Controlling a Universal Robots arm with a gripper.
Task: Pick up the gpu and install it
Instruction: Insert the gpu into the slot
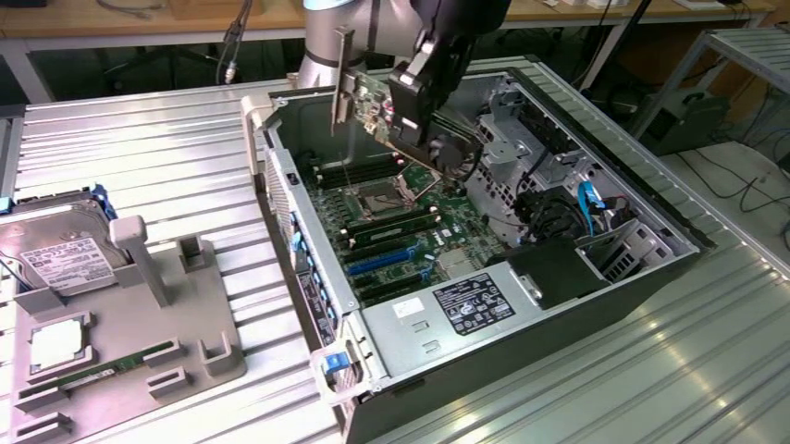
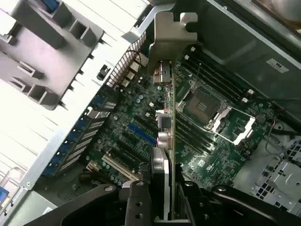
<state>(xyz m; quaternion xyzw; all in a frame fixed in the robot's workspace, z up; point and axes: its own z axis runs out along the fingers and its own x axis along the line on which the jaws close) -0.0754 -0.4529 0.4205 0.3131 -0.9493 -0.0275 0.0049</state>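
Gripper [image 2: 162, 207]: my jaws pinch the gpu [image 2: 165, 121] edge.
Pose: upright, silver bracket [image 2: 168, 42] far end, above motherboard [image 2: 127, 113].
Place: upper middle, exterior view, over open computer case [image 1: 291, 199].

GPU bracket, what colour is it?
Plain silver-grey metal bracket on the gpu, clearest in the wrist view.

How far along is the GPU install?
Done: pickup. The thin flat gpu card with the silver metal bracket is clamped in the gripper, away from the grey parts holder. In hand: the card hangs upright above the green motherboard in the open metal computer case. Left: seating. The card touches no slot, and the blue expansion slots are bare.
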